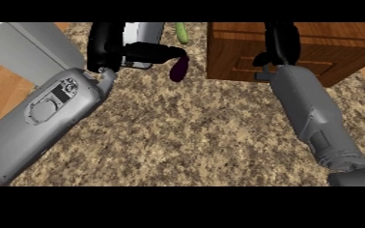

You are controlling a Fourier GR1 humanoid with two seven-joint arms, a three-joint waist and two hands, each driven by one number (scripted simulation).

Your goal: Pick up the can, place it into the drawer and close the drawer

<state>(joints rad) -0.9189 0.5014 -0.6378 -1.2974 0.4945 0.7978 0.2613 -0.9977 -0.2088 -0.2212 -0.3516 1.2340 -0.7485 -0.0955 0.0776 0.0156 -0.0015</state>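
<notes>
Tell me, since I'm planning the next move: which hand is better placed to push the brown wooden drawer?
Right. The right hand lies over the brown wooden drawer front, while the left hand is curled beside the dark purple eggplant, off to the drawer's side.

The left forearm [50, 111] enters from seven o'clock and slants up toward twelve. Its hand [114, 46] sits at eleven o'clock, fingers and thumb [153, 53] curled, the thumb pointing toward three. The right forearm [314, 116] comes in from five o'clock and runs up toward one. Its hand [281, 41] is at one o'clock, fingers extended upward toward twelve.
</notes>
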